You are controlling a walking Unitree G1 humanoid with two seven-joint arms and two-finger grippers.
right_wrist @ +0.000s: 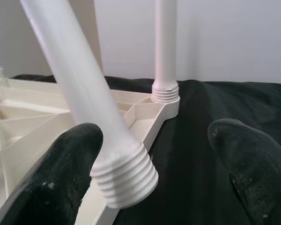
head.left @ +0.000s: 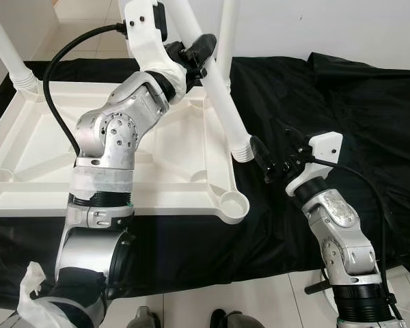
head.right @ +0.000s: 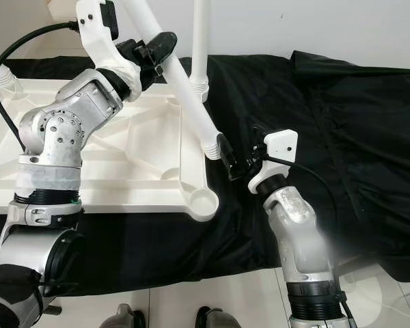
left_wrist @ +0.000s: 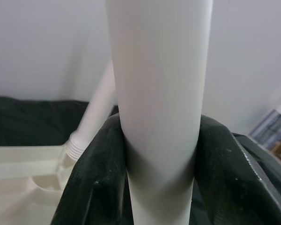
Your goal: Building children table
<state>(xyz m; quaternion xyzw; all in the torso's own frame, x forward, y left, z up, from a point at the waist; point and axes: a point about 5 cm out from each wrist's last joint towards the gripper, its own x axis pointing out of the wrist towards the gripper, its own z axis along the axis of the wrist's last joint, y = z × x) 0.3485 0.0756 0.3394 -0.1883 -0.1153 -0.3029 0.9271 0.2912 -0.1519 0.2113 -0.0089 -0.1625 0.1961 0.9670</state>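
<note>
The white table top (head.left: pixel 27 150) lies upside down on a black cloth (head.left: pixel 342 102). My left gripper (head.left: pixel 195 55) is shut on a loose white leg (head.left: pixel 222 102) that slants down to the right. Its fingers (left_wrist: pixel 91 178) clasp the tube (left_wrist: pixel 159 93) on both sides. The leg's threaded end (head.left: pixel 242 152) hangs just above and beyond the near right corner socket (head.left: pixel 234 203). My right gripper (head.left: pixel 266 160) stands open at that end, with one fingertip (right_wrist: pixel 65 173) beside the thread (right_wrist: pixel 126 173) and the other fingertip (right_wrist: pixel 248 159) well apart.
Two legs stand upright in the far corners, one at the right (head.left: pixel 225 34) and one at the left (head.left: pixel 3 41). The cloth spreads wide to the right. Tiled floor (head.left: pixel 260 301) runs along the near edge, with a white wall behind.
</note>
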